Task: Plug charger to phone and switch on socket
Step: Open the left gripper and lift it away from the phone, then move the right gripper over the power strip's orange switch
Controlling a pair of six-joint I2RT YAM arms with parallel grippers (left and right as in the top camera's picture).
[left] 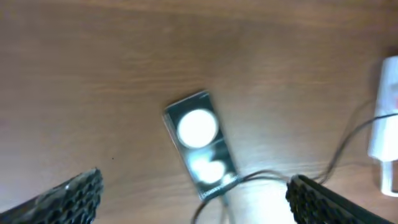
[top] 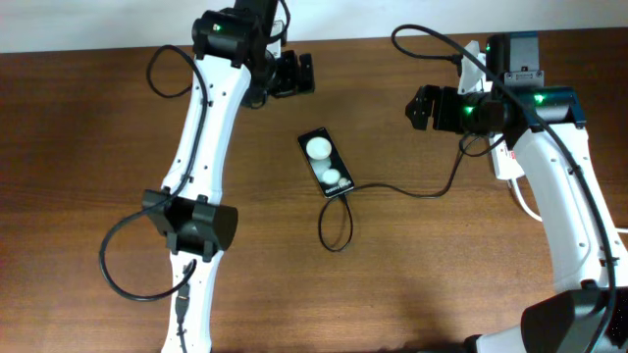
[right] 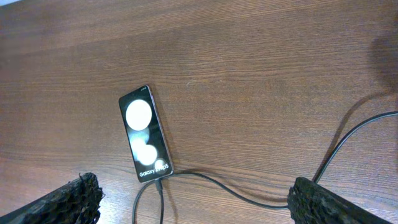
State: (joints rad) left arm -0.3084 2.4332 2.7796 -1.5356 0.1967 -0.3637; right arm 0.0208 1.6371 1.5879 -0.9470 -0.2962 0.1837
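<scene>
The black phone [top: 326, 165] lies flat mid-table with two white spots on its lit screen. It also shows in the left wrist view [left: 200, 144] and the right wrist view [right: 145, 132]. The thin black charger cable [top: 392, 189] has its plug tip in the phone's near end [right: 161, 182], loops once, then runs right. The white socket strip [left: 387, 124] shows at the right edge; in the overhead view it is mostly hidden under my right arm [top: 502, 162]. My left gripper [top: 294, 74] [left: 196, 186] is open and empty, behind the phone. My right gripper [top: 424, 106] [right: 196, 190] is open and empty, to the phone's right.
The brown wooden table [top: 98, 147] carries the arms' own black cables, one looping at the left [top: 123, 279]. A thick white cord [top: 522, 203] runs from the socket strip to the right edge.
</scene>
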